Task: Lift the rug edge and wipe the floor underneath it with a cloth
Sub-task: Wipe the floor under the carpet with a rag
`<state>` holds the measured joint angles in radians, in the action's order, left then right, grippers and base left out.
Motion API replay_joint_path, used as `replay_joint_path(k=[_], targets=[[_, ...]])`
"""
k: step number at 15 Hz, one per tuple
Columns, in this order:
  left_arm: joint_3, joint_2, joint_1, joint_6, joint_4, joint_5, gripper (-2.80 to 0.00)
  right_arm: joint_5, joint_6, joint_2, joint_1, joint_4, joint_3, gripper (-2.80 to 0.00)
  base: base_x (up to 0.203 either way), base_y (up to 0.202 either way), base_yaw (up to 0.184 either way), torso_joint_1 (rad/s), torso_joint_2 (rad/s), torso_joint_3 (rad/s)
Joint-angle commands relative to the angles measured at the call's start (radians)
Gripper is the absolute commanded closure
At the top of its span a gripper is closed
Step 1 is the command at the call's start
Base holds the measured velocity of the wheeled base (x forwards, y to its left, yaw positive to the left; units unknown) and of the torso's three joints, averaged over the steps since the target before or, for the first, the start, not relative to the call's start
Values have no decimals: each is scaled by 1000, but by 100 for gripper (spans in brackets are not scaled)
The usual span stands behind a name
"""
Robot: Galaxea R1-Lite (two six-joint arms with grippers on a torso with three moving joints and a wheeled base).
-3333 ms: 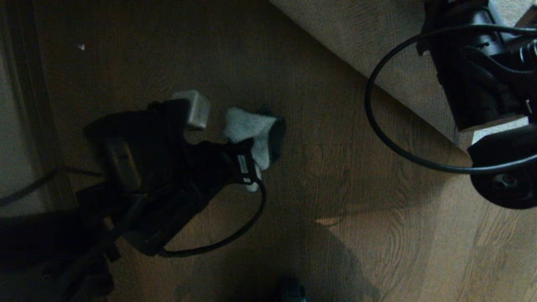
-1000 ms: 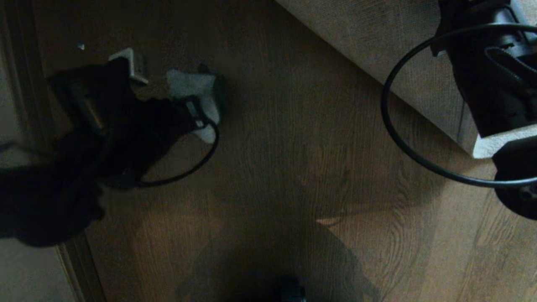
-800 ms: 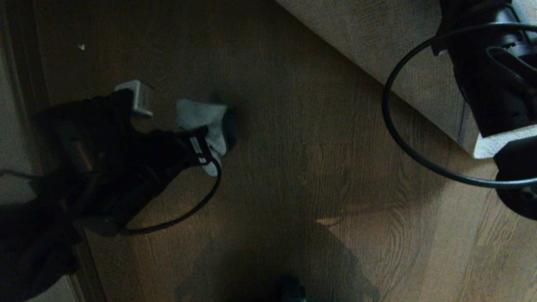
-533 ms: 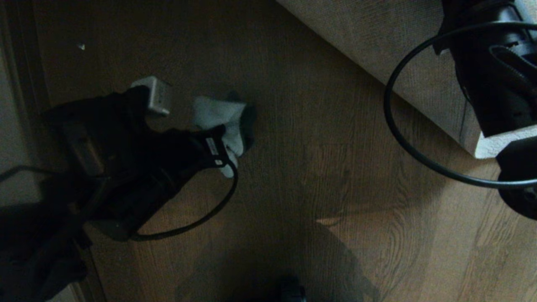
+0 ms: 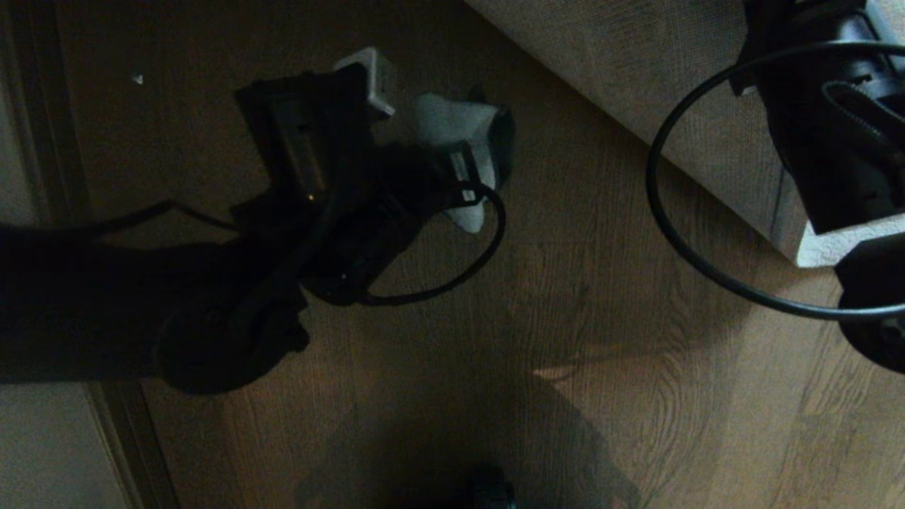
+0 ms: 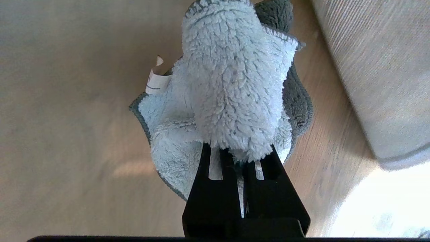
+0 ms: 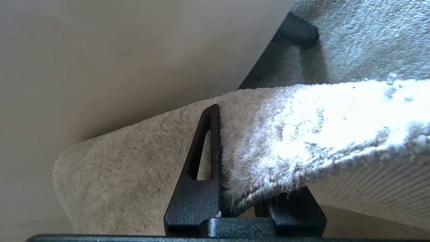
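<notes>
Left jaws (image 6: 240,158) pinch cloth (image 6: 231,94), label (image 6: 155,82) unreadable; right jaws (image 7: 235,161) clamp rug (image 7: 319,127).

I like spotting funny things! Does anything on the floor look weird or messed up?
Yes: the light grey plush rug isn't lying flat. The right end effector pinches its edge and holds it up, showing the beige woven backing. That's deliberate, as the left end effector holds a fluffy pale blue cloth above the brown wood-grain floor.
</notes>
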<state>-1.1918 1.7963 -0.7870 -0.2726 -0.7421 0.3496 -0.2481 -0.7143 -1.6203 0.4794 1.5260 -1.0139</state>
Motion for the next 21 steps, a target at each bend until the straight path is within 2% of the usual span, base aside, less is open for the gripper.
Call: replay_joint_path(k=[1, 6, 10, 21], targets=[[-117, 101, -14, -2, 17, 0, 0, -2, -4, -13, -7, 44, 3, 0, 0, 0, 0, 0, 0, 0], [-288, 191, -12, -3, 44, -3, 0, 0, -5, -26, -7, 44, 1, 0, 0, 0, 0, 0, 0, 0], [-422, 248, 47, -6, 37, -4, 0, 0, -5, -23, -7, 44, 3, 0, 0, 0, 0, 0, 0, 0], [-442, 243, 261, -28, 33, -8, 0, 0, -2, -21, -7, 44, 3, 0, 0, 0, 0, 0, 0, 0]])
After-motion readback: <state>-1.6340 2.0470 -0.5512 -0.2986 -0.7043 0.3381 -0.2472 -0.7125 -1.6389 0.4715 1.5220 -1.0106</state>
